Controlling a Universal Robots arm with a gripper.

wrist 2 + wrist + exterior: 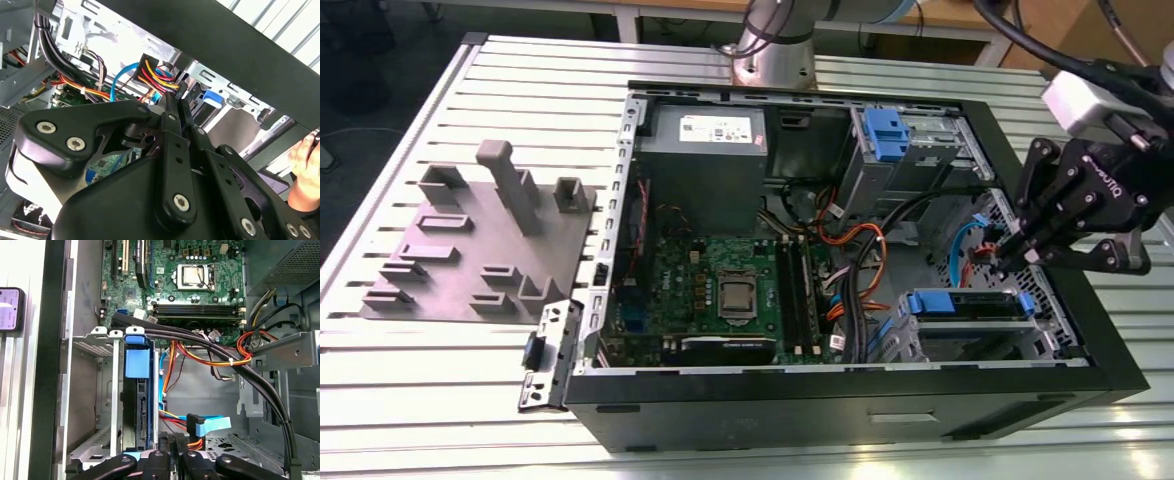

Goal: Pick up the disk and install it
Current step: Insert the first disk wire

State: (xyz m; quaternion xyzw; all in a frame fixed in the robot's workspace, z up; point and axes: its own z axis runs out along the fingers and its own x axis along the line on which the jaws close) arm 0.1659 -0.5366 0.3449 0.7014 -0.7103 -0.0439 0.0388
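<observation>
Lying open on a ribbed aluminium table [427,400], a black steel computer case [854,410] is seen in the exterior view. Its green circuit board [720,290] is exposed among bundles of orange and yellow wire.

The disk [970,304], a flat rectangular slab framed in glossy blue plastic, is seated in a bare-metal drive cage [961,342] at about four o'clock inside the case.

The gripper [1005,262], matt black with jointed, bolted links, is poised at about one o'clock from the disk, near it but not touching. Its slim fingers are nearly closed, and a cable connector is clamped between them.

A second blue-tabbed carrier [887,135] is set at about one o'clock in the case, near the grey power supply box [707,140]. A grey moulded fixture plate [480,240] is laid on the table at nine o'clock from the case.
</observation>
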